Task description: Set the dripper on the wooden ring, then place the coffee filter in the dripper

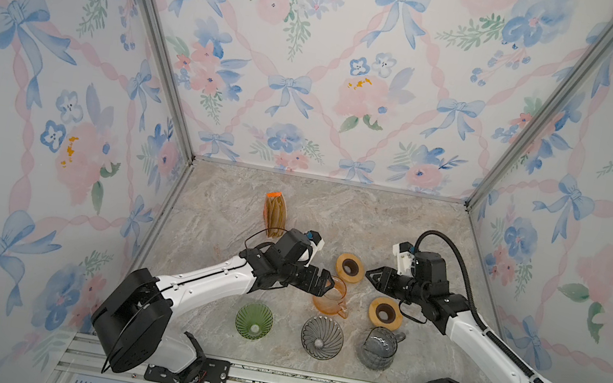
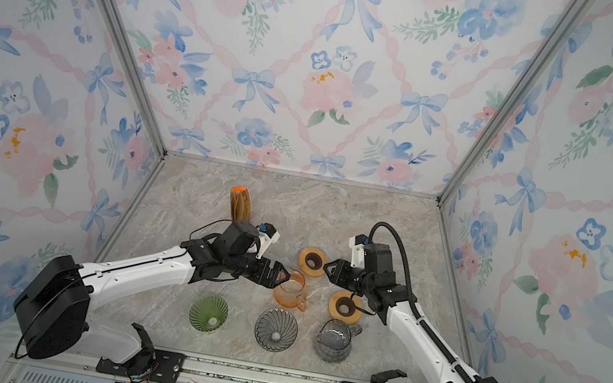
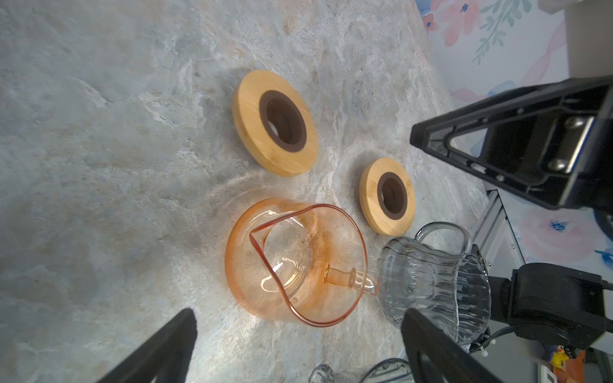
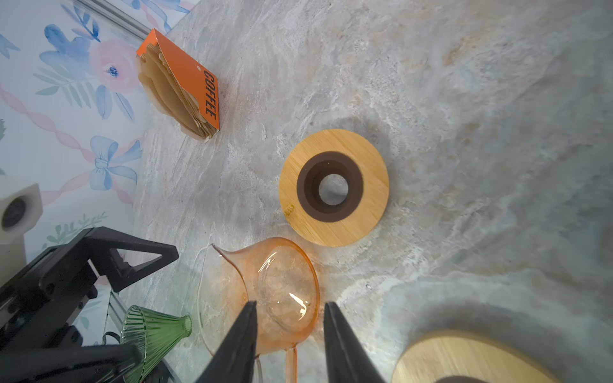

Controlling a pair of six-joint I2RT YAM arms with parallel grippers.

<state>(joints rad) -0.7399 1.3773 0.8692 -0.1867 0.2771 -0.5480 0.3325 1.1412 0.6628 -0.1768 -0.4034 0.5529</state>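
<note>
In both top views, a row lies along the worktop (image 1: pixel 396 224) at lower frame: left dripper (image 1: pixel 254 321), middle dripper (image 1: pixel 321 337), ribbed jug (image 1: pixel 377 347) at right. Above the middle dripper stands the carafe (image 1: pixel 332 304), the lower wooden ring (image 1: pixel 374 311) right of it, the upper wooden ring (image 1: pixel 340 265) above. The filter pack (image 1: pixel 274 214) stands apart, upper left.

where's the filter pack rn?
In both top views the filter pack stands on the table, left of centre toward the back wall, just behind the left arm; nothing holds it.
</note>
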